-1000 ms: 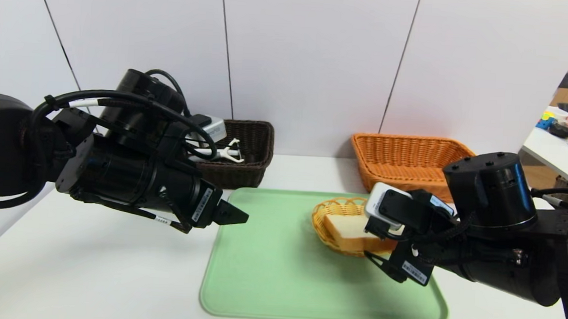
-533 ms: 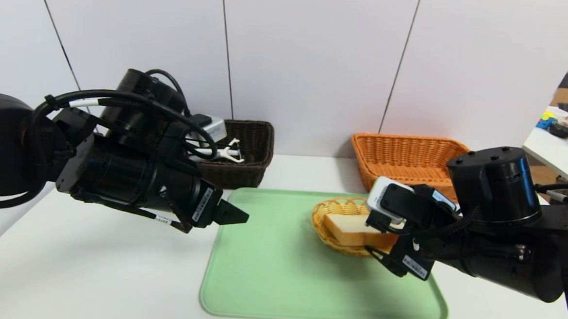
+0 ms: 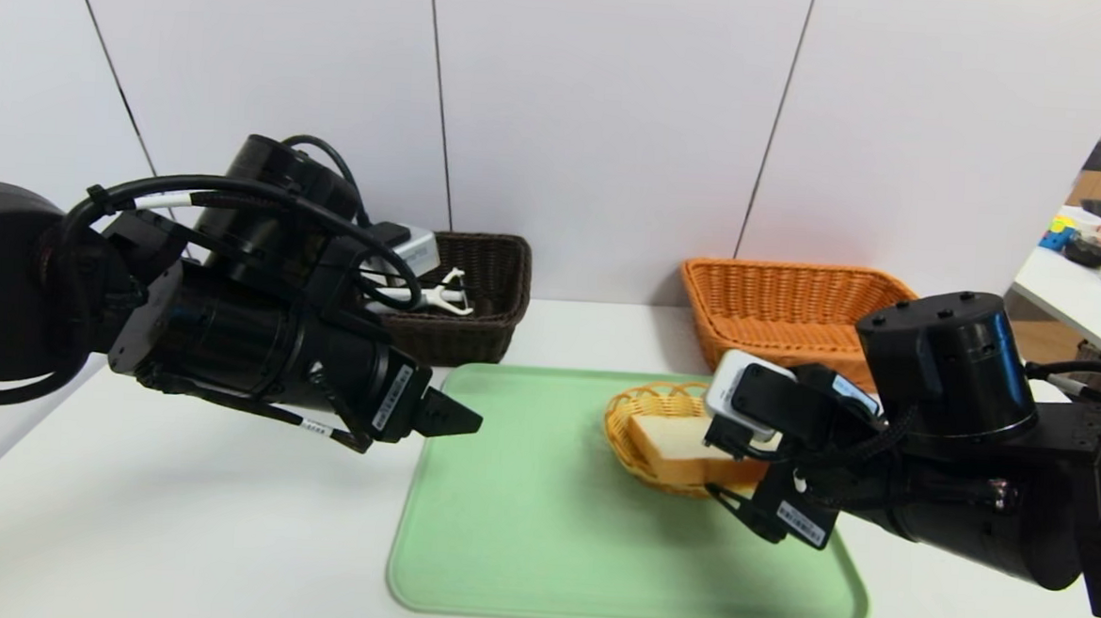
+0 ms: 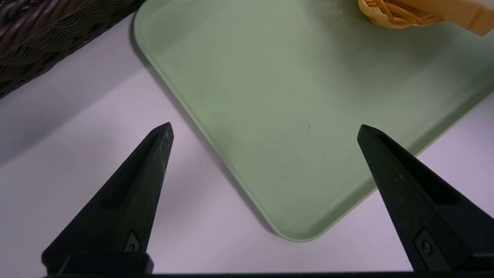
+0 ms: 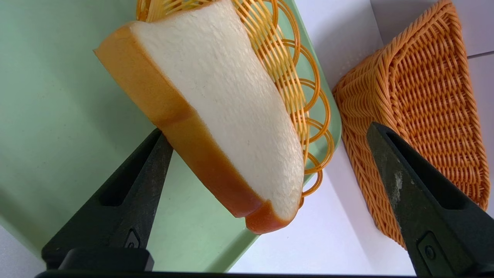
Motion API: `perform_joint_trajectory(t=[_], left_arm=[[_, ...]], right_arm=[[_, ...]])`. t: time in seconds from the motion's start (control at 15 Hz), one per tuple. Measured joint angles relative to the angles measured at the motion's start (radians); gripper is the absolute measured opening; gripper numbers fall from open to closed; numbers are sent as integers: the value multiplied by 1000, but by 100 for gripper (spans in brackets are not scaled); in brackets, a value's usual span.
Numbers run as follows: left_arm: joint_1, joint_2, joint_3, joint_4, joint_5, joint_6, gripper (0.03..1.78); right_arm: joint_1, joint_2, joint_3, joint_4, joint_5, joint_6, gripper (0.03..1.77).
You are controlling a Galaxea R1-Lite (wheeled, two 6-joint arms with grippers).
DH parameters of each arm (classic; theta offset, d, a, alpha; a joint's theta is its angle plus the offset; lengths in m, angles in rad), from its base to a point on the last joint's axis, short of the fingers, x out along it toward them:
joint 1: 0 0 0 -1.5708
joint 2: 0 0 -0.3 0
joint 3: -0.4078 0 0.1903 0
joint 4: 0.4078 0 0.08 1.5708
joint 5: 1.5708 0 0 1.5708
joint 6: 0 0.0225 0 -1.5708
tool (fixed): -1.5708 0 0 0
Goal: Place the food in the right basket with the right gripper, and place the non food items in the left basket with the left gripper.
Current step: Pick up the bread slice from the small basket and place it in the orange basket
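Almost still over the last half-second, the black right gripper (image 5: 266, 129), right of centre, remains wide open, unloaded. The thick white bread slice with orange-brown crust (image 5: 220, 96) still awaits grasping in the small yellow wicker basket (image 3: 625, 445).

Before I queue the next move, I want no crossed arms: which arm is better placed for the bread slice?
Right, I'd say: its open gripper hovers at the bread slice, beside the orange-tan basket.
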Motion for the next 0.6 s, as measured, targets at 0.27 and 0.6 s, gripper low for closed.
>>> perform_joint_trajectory(t=[0.27, 0.6], left_arm=[[0, 0, 0, 0, 0, 0, 169], [0, 1, -2, 0, 0, 0, 169]], right_arm=[[1, 1, 3, 0, 0, -1, 141], [5, 2, 8, 1, 7, 0, 79]])
